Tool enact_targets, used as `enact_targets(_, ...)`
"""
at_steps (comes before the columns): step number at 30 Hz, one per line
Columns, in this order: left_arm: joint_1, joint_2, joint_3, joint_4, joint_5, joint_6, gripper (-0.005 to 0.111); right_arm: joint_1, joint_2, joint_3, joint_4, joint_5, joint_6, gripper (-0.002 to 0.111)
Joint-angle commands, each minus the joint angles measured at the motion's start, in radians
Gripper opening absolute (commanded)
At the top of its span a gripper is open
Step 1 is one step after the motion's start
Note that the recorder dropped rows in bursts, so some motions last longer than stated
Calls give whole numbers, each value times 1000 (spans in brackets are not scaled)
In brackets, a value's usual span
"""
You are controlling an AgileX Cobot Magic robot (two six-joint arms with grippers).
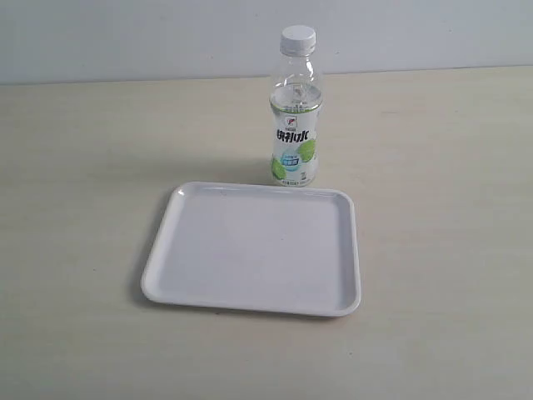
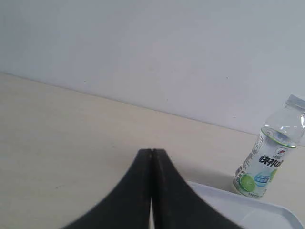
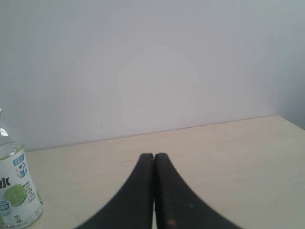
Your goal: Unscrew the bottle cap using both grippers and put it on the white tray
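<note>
The clear bottle [image 1: 295, 117] with a white-and-green label stands upright just behind the white tray [image 1: 254, 250]. Its white bottle cap [image 1: 298, 37] sits on the neck. Neither arm shows in the exterior view. In the left wrist view my left gripper [image 2: 152, 151] is shut with nothing in it, well short of the bottle [image 2: 267, 164] and beside the tray's corner [image 2: 248, 210]. My right gripper [image 3: 153, 155] is shut and empty too, with the bottle [image 3: 14, 191] off to one side and its cap cut off by the frame edge.
The pale wooden table [image 1: 100, 150] stretches around the tray on all sides. A plain white wall [image 1: 125, 33] rises behind the table's far edge. The table's end shows at one side of the right wrist view.
</note>
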State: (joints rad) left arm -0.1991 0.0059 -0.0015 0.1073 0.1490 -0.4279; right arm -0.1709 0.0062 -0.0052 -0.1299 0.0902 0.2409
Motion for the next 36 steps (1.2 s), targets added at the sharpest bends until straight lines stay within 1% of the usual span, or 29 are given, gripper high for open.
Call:
enact_targets(1,2,-6,2,-7,1,2,1,-3,-6,5,0,-45,-5,0)
enact_targets(3,2,-6,2,-7,0,0,1,-3,-6,5,53,-69,47,0)
enact_targets(6,2,-6,2,-14,-2,-9,1,-3,-6,5,194,-69,183,0)
enact_targets(8,2,-6,2,-14,-4,-13,1,-3,-6,5,247,-69,218,0)
enact_targets(10,2,-6,2,-14,-4,-17,1,-3,-6,5,247,-99,214,0)
enact_targets(12,2,-6,2,-14,-4,-19,1,-3,-6,5,247,-213,216,0)
enact_targets(16,2,-6,2,-14,-4,-27,1,-3,-6,5,243,-260,262,0)
enact_targets(17,2,-6,2,-14,-4,-27,1,-3,-6,5,226,-284,274,0)
enact_targets(18,2,-6,2,-14,-4,-27,1,-3,-6,5,162,-326,279,0)
enact_targets(20,2,-6,2,-14,-4,-27,1,-3,-6,5,38,-313,282,0)
enact_targets(24,2,-6,2,-15,-4,-27,1,-3,8,5,-71,-351,292,0)
enact_targets(27,2,-6,2,-15,-4,-27,1,-3,71,5,-142,-258,307,0)
enact_targets(28,2,-6,2,-15,-5,-27,1,-3,112,5,-142,-243,305,0)
enact_targets(30,2,-6,2,-15,-11,-27,1,-3,218,5,-169,-312,307,0)
enact_targets(32,2,-6,2,-15,-11,-27,1,-3,320,-5,-237,-363,364,0)
enact_targets(34,2,-6,2,-15,-11,-27,1,-3,452,-85,-314,-370,425,0)
enact_targets(36,2,-6,2,-15,-8,-27,1,-3,604,-189,-345,-338,442,0)
